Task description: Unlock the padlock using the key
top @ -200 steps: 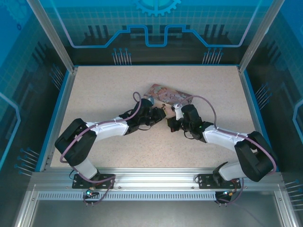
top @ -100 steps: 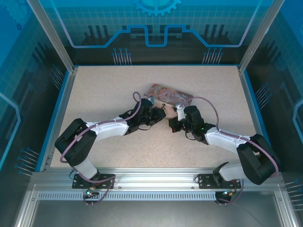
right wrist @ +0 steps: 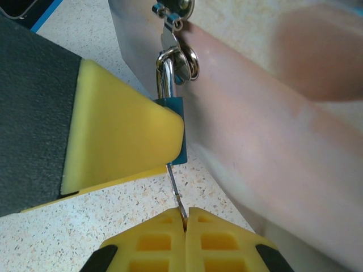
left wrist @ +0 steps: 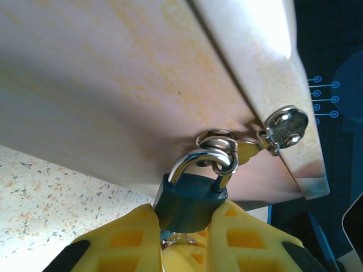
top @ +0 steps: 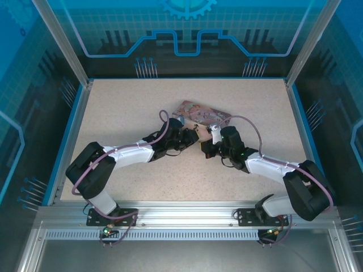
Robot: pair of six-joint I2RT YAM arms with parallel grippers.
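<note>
The left jaws are clamped on the padlock (left wrist: 189,199), their yellow pads (left wrist: 135,241) pressing its teal body from both sides. The right jaws are fully closed on the key (right wrist: 175,194), pinching its head so that only the thin shaft stands out of them.

The key's long axis runs straight from the right jaws to the padlock's bottom face, with a slight tilt. Its tip meets that face just beside the left arm's pad (right wrist: 119,136). We cannot tell how deep it sits.

The padlock's long axis lines up with the key. Its bottom faces the right jaws and its silver shackle (left wrist: 199,160) points toward the pink tin (left wrist: 142,79). The shackle is closed and threaded through the metal ring (left wrist: 218,138) of the tin's clasp, beside the clasp's round knob (left wrist: 287,125). The body hangs clear of the tabletop (top: 125,113).

The tin (top: 205,115) is shut, its lid held down at the clasp, so we cannot see what is inside. It lies near the middle of the tabletop, a little toward the far edge, one long side turned to both arms. The padlock hangs from that near side, between the two wrists.
</note>
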